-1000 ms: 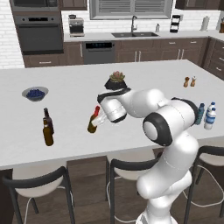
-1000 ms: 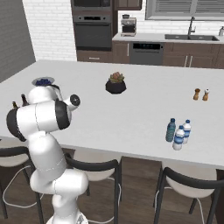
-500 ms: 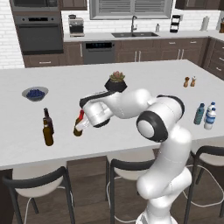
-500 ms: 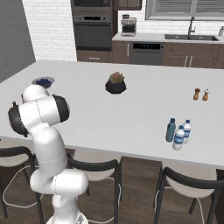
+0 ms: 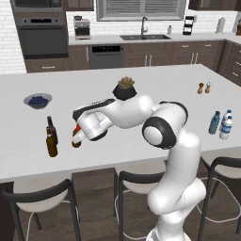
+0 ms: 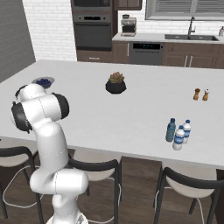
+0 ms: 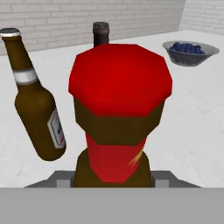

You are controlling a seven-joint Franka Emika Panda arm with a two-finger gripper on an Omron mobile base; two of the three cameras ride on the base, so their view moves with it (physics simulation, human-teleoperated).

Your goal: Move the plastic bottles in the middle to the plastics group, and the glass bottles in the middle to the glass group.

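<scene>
The gripper (image 5: 81, 133) is closed around the red-capped brown bottle (image 5: 76, 137), whose base sits at or just above the worktop (image 5: 155, 84) near its front edge, toward the left end. The hand view looks straight onto that bottle's red cap (image 7: 119, 78) and red neck label, so the fingertips themselves are hidden behind it. Just to the bottle's left stand the two brown bottles with dark tops: the lighter one (image 5: 52, 144) nearer the front edge, the darker one (image 5: 49, 124) close behind it. In the hand view the lighter bottle (image 7: 37, 100) appears slanted beside the cap, and the dark top of the other (image 7: 100, 33) pokes up behind it. The gap between the held bottle and this pair is narrow; whether they touch cannot be told. Farther back on the left, a bowl of blueberries (image 5: 37, 100) rests apart from the bottles, with bare worktop between. From the right base view the arm's shoulder covers the gripper and the brown bottles, but the bowl (image 6: 43, 82) shows past it. Toward the right end near the front edge, three small plastic bottles (image 6: 178, 134) stand bunched together, one teal and two clear with blue caps, well apart from the arm. The middle of the worktop is open except for a potted plant (image 6: 116, 83), and two small shakers (image 6: 201, 94) stand near the far right edge.
</scene>
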